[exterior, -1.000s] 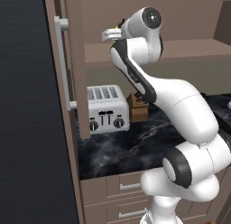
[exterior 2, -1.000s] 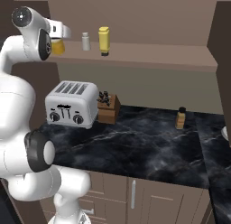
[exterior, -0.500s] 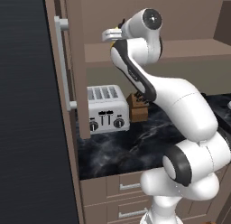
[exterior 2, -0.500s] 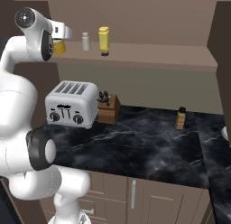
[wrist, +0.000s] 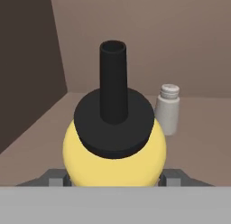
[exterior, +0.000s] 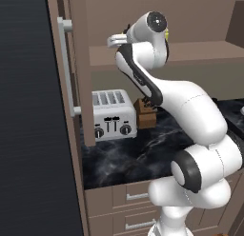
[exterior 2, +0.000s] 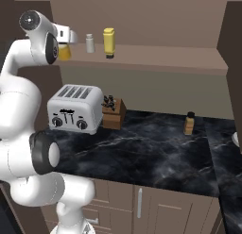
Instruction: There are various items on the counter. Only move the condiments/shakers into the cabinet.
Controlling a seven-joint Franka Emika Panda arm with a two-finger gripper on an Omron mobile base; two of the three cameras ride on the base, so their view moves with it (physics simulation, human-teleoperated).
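gripper (wrist: 115, 180) – pinching the squat yellow bottle (wrist: 115, 148) at its round belly, over the cabinet (exterior 2: 156, 58) shelf | handling – probably light, rigid, slick; grip the body, not the dark spout | beyond it – grey shaker (wrist: 168, 109), upright

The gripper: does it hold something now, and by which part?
The gripper holds a yellow bottle with a black cap, by the sides of its round body.

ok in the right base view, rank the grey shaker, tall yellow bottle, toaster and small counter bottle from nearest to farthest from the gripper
1. grey shaker, on the cabinet shelf beside the gripper
2. tall yellow bottle, further right along the shelf
3. toaster, below on the counter
4. small counter bottle, far right
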